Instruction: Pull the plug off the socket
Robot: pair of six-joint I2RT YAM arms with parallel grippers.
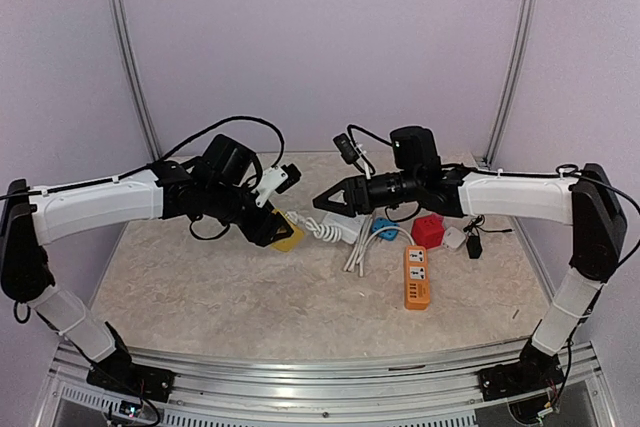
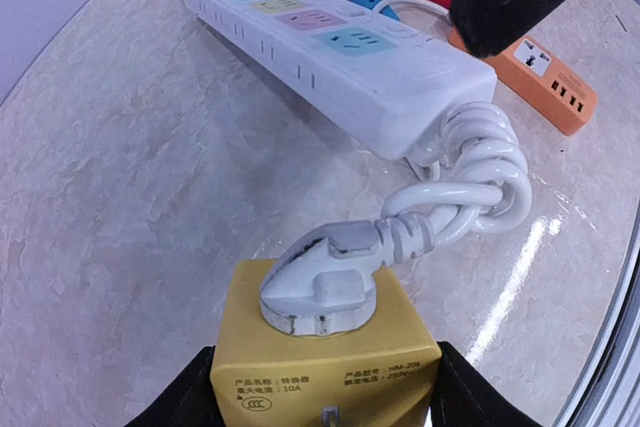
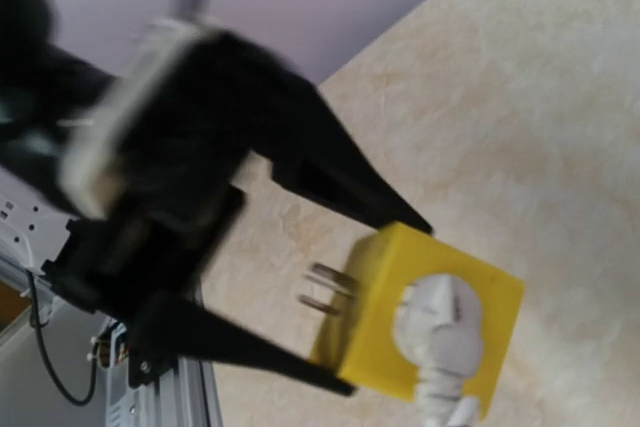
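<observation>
A yellow cube socket (image 1: 288, 238) is held off the table between the fingers of my left gripper (image 1: 272, 227). A white plug (image 2: 325, 282) sits seated in its top face, and its coiled white cable (image 2: 470, 187) runs to a white power strip (image 2: 320, 47). The left wrist view shows the socket (image 2: 320, 362) clamped at both sides. The right wrist view faces the socket (image 3: 375, 342) and the plug (image 3: 440, 322), with two bare prongs on the socket's back. My right gripper (image 1: 318, 204) hovers a little right of the socket, empty and apparently open. Its own fingers do not show in the right wrist view.
The white power strip (image 1: 345, 227) lies at mid table. To its right are a blue plug (image 1: 383, 228), a red cube adapter (image 1: 428, 230), an orange power strip (image 1: 417, 277), a small white adapter (image 1: 454, 238) and a black one (image 1: 474, 245).
</observation>
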